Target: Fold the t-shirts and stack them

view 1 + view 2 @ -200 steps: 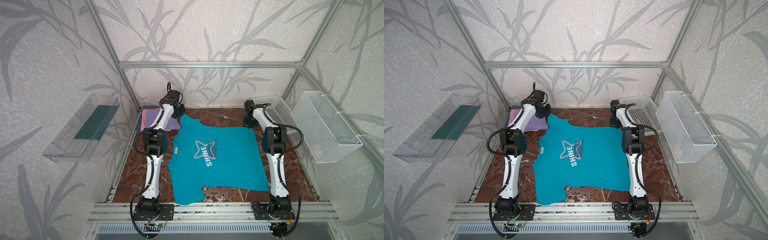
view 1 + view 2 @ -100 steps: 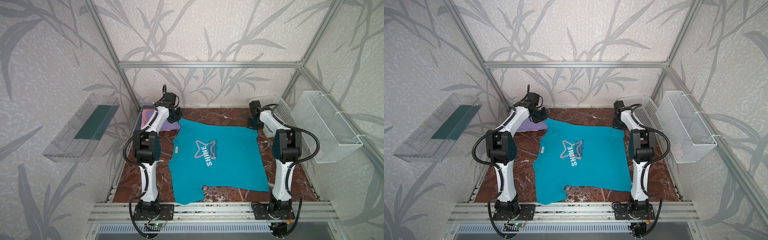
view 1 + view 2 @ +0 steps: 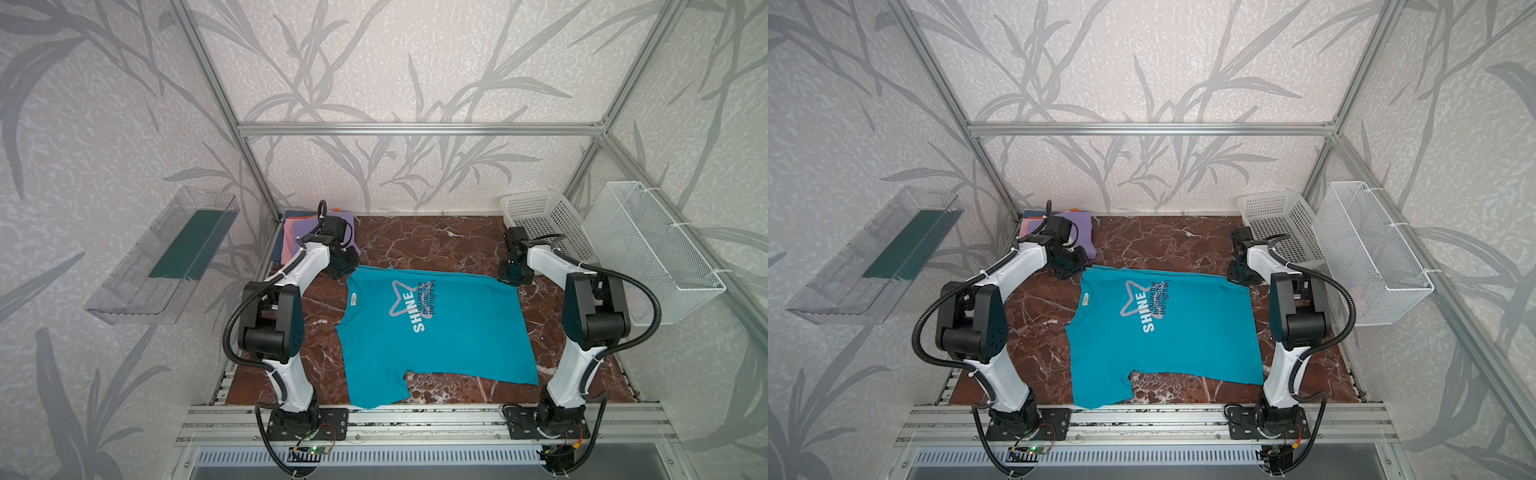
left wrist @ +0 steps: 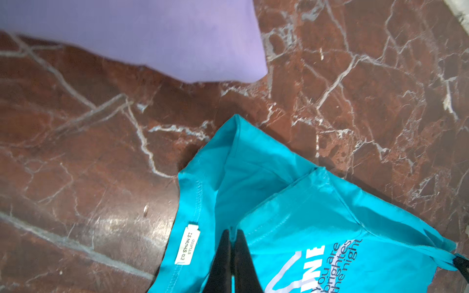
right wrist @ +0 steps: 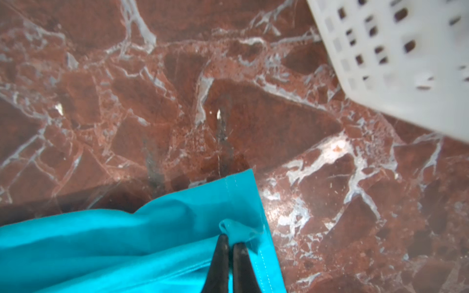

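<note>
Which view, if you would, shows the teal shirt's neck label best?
The left wrist view: the neck label is near, its print partly readable. In both top views it is a tiny white fleck; the right wrist view misses it.

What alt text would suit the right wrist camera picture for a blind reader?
The black right gripper, shut, pinches a bunched hem corner of the teal t-shirt. Beneath lies a red-brown marble table, with a white perforated basket close by.
</note>
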Motion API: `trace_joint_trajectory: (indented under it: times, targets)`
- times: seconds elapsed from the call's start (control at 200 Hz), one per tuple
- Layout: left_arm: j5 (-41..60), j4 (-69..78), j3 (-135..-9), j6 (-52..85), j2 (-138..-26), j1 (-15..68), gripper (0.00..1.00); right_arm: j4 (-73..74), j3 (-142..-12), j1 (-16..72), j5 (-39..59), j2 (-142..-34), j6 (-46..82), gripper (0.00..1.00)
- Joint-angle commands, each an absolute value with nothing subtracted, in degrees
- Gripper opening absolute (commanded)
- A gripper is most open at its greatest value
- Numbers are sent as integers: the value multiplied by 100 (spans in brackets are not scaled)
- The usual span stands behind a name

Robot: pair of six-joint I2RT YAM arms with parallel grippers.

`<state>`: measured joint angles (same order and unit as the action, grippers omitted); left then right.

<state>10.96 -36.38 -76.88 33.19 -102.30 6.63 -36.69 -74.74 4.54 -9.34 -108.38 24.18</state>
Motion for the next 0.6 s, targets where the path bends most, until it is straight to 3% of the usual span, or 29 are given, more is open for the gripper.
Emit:
trace_joint_trajectory:
  times: [0.0,0.445,0.595]
  targets:
    - [900,-3489,-7314,3419,-9917,632,0,-3474,-7194,413,-976,-10552,2520,0]
    - [772,-3251,-6072,3690,-9520,762,0,-3173,-6240,413,-940,-10126,2654,5]
    - [696,-3278,-5869,3713,-9401,818,0,-3081,-5998,413,-990,-9887,2694,12]
